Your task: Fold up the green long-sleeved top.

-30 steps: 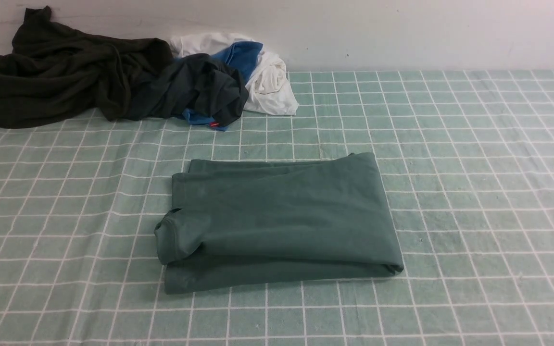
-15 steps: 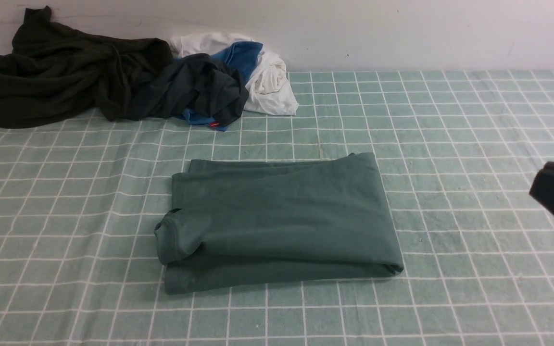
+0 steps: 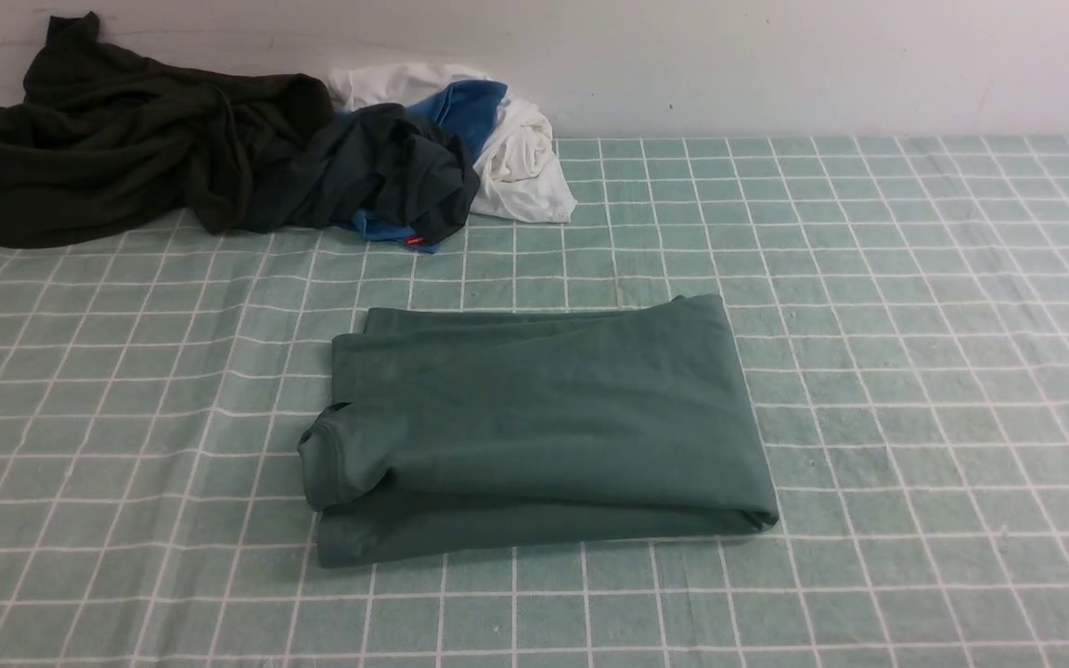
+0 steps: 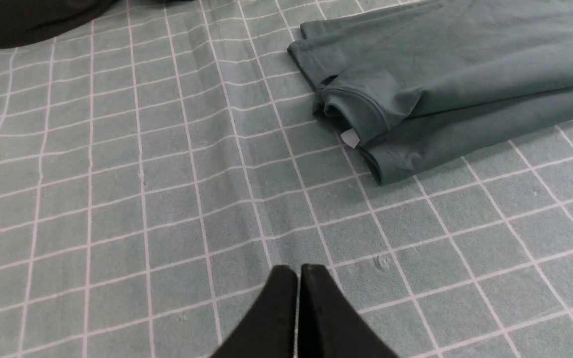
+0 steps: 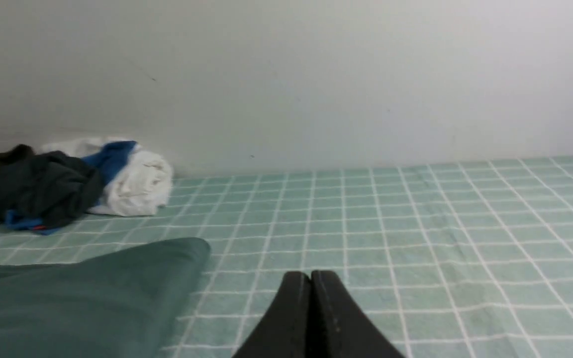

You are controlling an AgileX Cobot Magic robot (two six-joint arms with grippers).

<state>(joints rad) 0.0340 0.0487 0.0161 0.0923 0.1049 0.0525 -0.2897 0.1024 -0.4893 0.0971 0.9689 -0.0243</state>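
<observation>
1. Green long-sleeved top [image 3: 534,431] lies folded into a flat rectangle at the middle of the checked tablecloth [image 3: 915,371], collar end on the left.
2. Left gripper [image 4: 298,271] – fingers clenched, empty, over bare cloth.
3. Right gripper [image 5: 311,276] – same, pressed together, holding nothing.
4. Dark garments [image 3: 126,139] and white-blue clothes [image 3: 507,139] piled far left, apart from the top.

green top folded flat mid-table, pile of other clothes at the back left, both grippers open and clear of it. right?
One thing is off: the grippers are shut, not open. The left wrist view shows the left gripper with its jaws pressed together, and the right wrist view shows the same for the right gripper. The rest holds: the green top lies folded mid-table, neither gripper touches it, and the pile of other clothes sits at the back left.
</observation>
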